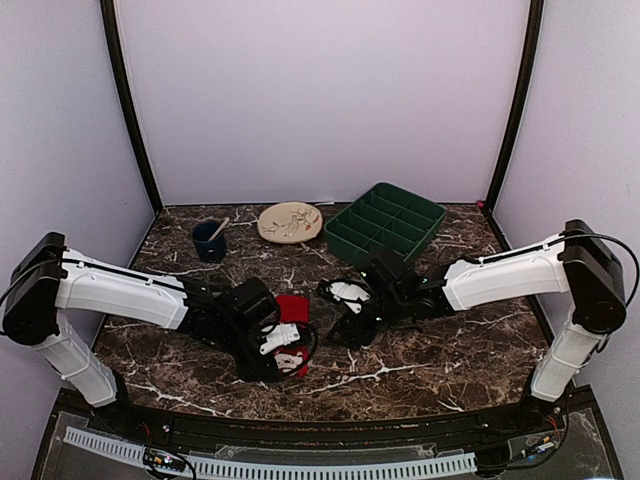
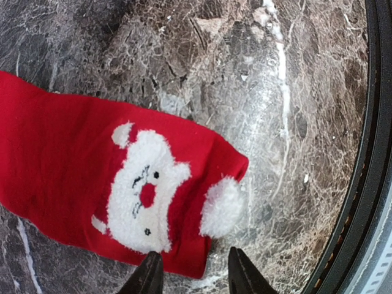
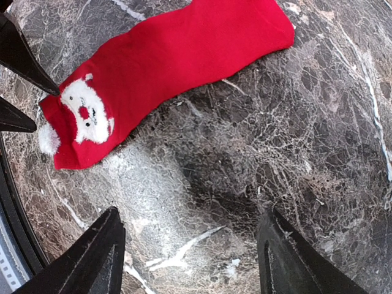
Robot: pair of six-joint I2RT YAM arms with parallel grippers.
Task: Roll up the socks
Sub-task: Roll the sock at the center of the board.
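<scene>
Where the left gripper [image 2: 193, 272] enters at the bottom edge of its wrist view, its jaws stand partly open and hold nothing, the tips at the edge of the red sock [image 2: 67, 159]. The sock lies flat on the marble table [image 2: 257, 92], across the left of that frame, showing a white Santa face [image 2: 144, 190]. Further right, the right gripper [image 3: 190, 223] hangs partly open, empty, above the marble.

sock [image 3: 184, 55]: matt red knit cloth, fluffy white patch [image 3: 92, 116]. worktop [image 3: 294, 153]: glossy marble-look stone, smooth. fingers [image 3: 98, 257]: matt black plastic.
</scene>
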